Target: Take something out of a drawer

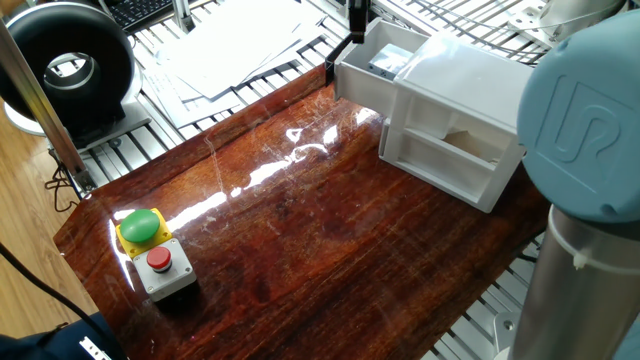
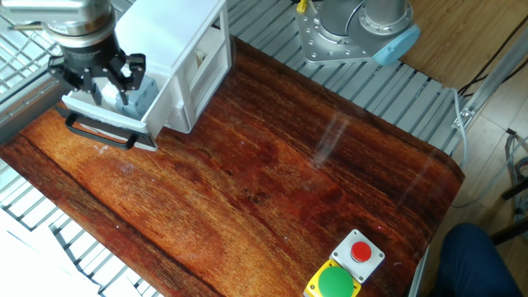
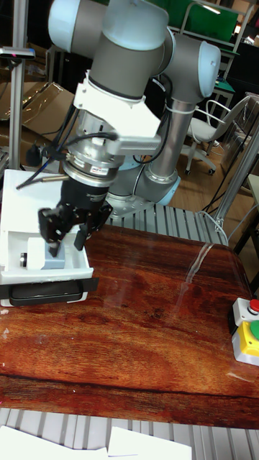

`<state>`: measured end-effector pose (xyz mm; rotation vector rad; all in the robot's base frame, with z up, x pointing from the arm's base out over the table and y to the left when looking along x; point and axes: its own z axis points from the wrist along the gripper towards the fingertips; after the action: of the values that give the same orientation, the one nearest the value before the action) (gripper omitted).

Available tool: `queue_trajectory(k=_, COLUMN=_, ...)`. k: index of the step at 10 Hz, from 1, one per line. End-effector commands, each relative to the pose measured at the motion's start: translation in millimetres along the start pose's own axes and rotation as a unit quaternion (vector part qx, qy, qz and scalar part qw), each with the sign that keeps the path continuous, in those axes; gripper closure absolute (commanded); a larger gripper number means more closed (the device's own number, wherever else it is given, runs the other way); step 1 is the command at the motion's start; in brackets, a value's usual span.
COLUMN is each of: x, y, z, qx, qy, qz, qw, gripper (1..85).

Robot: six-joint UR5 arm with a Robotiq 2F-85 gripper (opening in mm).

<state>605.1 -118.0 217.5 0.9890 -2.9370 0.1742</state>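
Cube [image 2: 134, 92] partly hidden by pincer [image 2: 106, 82]; contact seemingly unclear.

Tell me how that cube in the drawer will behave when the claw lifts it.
The cube looks rigid with flat matte faces, so it probably grips without slipping. It seems small and likely light. Its boxy shape should not roll if dropped back into the drawer.

1. One robot arm [image 3: 137, 50], bearing one gripper [image 3: 63, 228].
2. One white cabinet [image 1: 455, 120] with two drawers: one upper drawer [image 1: 375, 62] and one lower drawer [image 1: 445, 160].
3. One pale cube [image 2: 132, 92].
4. Two button boxes: one yellow with a green [image 1: 140, 225] button, one grey with a red [image 1: 158, 260] button.
5. One wooden table [image 1: 300, 230].
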Motion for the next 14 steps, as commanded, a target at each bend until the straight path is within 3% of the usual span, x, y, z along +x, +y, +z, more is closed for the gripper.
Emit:
queue_trajectory(k=1, x=20.9, y=-4.2, z=2.2, qx=0.009, qy=0.037, qz=0.094, qw=0.9949, gripper=22.3)
queue_trajectory(k=4, x=6.0, y=2.8, z=18.6, qx=-0.017, qy=0.014, qz=0.142, qw=0.9896, gripper=22.7)
queue_trajectory(k=6, x=4.6, y=8.7, z=30.4, qx=-0.033, qy=0.000, qz=0.160, qw=0.9866, gripper=22.7)
queue_trajectory(k=9, x=10.4, y=6.3, z=37.9, qx=-0.029, qy=-0.004, qz=0.157, qw=0.9872, gripper=23.7)
queue_trajectory(k=11, x=4.5, y=5.6, z=33.8, qx=-0.026, qy=-0.007, qz=0.146, qw=0.9890, gripper=23.0)
queue_trajectory(k=13, x=2.0, y=2.8, z=31.1, qx=-0.015, qy=-0.007, qz=0.147, qw=0.9890, gripper=16.7)
queue_trajectory(k=14, x=-4.2, y=3.6, z=30.8, qx=-0.018, qy=-0.018, qz=0.163, qw=0.9862, gripper=11.3)
